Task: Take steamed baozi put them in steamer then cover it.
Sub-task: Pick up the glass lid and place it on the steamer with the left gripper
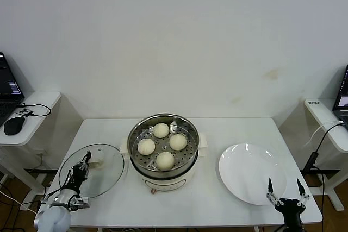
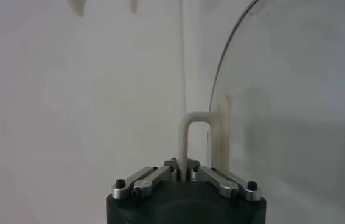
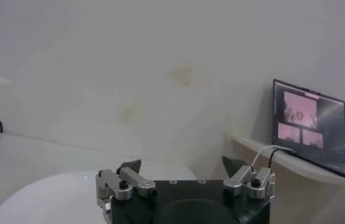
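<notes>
We see the four steamed baozi (image 1: pixel 161 145) lying on the perforated tray inside the steamer (image 1: pixel 163 175), which stands at the middle of the worktop (image 1: pixel 217 129), uncovered. The cover (image 1: pixel 106 175) lies flat near the worktop's left edge, just beside the steamer, and our left hand (image 1: pixel 86 161) reaches in from the front-left corner with its fingers pressed together on the cover's cream-white bar handle (image 2: pixel 198 137). Our right hand (image 1: pixel 284 191) waits at the front-right corner with its fingers spread wide, by the front rim of the white plate (image 1: pixel 244 169) that sits right of the steamer.
</notes>
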Controlling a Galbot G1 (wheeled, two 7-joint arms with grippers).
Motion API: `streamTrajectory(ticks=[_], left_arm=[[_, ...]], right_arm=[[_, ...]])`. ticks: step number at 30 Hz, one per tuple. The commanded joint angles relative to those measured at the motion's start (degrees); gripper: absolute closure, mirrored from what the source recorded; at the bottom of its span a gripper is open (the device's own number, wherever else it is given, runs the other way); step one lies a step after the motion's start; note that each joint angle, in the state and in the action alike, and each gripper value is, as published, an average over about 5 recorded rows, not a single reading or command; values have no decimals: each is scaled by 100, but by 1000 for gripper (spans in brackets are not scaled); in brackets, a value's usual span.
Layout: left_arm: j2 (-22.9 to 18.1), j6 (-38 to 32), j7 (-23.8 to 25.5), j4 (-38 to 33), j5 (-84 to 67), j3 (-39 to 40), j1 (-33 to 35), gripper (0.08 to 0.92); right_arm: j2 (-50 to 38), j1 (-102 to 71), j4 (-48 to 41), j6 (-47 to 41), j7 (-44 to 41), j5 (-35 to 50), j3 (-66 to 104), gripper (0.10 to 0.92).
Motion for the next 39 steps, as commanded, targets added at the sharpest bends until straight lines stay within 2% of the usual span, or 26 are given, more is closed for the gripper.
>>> streamTrajectory(ticks=[1, 9, 12, 17, 25, 30, 34, 39], left_arm=[[199, 321, 20, -1340, -352, -315, 581, 853], [895, 845, 953, -2730, -1145, -893, 1053, 853], [1146, 1222, 1298, -3130, -1588, -879, 1140, 853], [1584, 2202, 1675, -3732, -2221, -375, 1015, 853], [2114, 3334, 1688, -4178, -2507, 965, 186, 853], [2037, 3943, 1823, -4234, -2052, 2151, -609, 853], [1549, 4267, 2367, -4208, -1341, 2776, -1313, 853], [870, 4318, 3062, -4066, -338, 3227, -1707, 853]], right_arm=[[-6, 3, 4, 14, -6, -42, -55, 203], [-54, 11, 103, -84, -43, -39, -119, 203], [-50, -19, 136, -92, -61, -84, -159, 203], [-64, -124, 120, -92, -98, -265, -250, 203], [8, -19, -113, -60, 18, -626, -524, 203], [177, 132, -354, -6, 315, -1024, -750, 203], [211, 162, -446, 54, 433, -1171, -885, 203], [216, 187, -440, 69, 431, -1206, -855, 203]])
